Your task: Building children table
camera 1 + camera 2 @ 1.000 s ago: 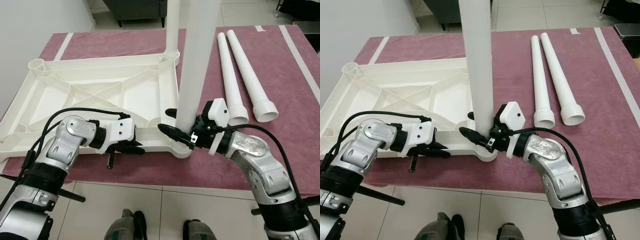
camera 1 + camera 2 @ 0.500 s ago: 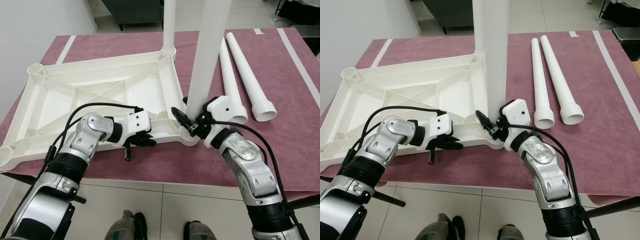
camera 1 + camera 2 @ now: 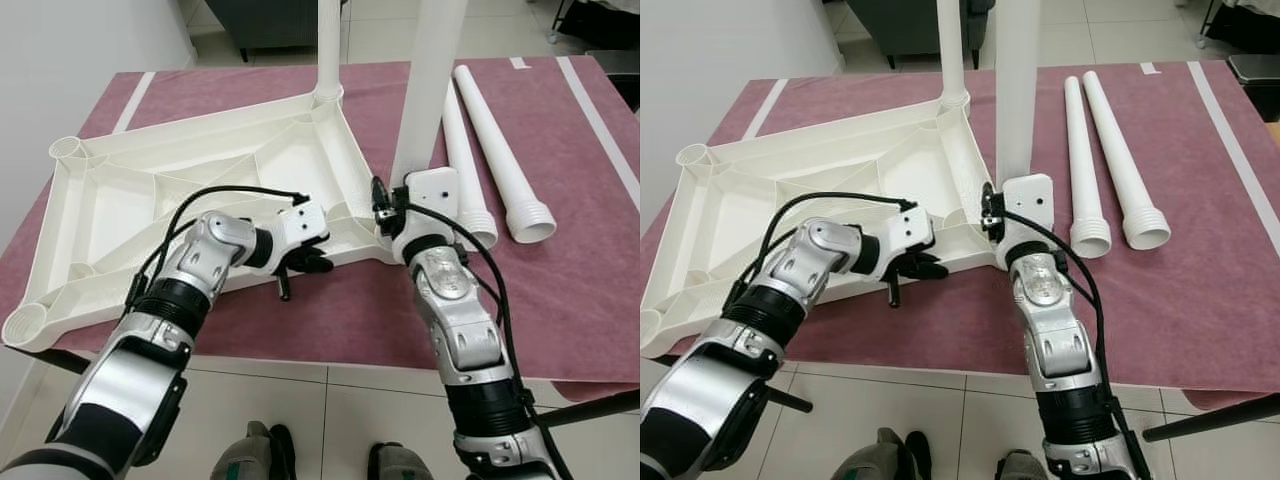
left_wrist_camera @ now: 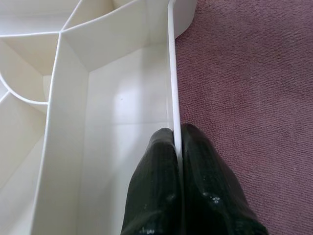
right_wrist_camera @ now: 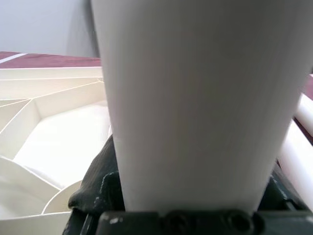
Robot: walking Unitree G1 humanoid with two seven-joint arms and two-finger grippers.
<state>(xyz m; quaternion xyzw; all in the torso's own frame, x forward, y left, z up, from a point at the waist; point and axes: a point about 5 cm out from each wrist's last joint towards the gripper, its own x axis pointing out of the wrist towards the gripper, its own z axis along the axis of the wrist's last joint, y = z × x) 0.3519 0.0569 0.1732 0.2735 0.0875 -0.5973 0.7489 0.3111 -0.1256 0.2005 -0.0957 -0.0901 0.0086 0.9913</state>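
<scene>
The white plastic table top [image 3: 150, 190] lies upside down and askew on a maroon mat. One white leg [image 3: 328, 45] stands upright in its far corner socket. A second upright leg [image 3: 430, 80] rises from the near right corner, and my right gripper [image 3: 385, 213] is shut around its base; black fingers [image 5: 98, 186] show on either side of the tube. My left gripper [image 3: 305, 263] is shut on the top's thin near rim [image 4: 172, 98], pinching the wall between both fingers [image 4: 156, 161].
Two loose white legs [image 3: 460, 150] [image 3: 500, 140] lie side by side on the mat [image 3: 570, 290] to the right, threaded ends toward me. The mat's front edge drops to tiled floor [image 3: 300, 410]. Dark furniture [image 3: 265, 15] stands behind the mat.
The table top has swung round on the mat, its near right corner moving away from me. Both grippers went with it, keeping their holds on the rim and the leg.
</scene>
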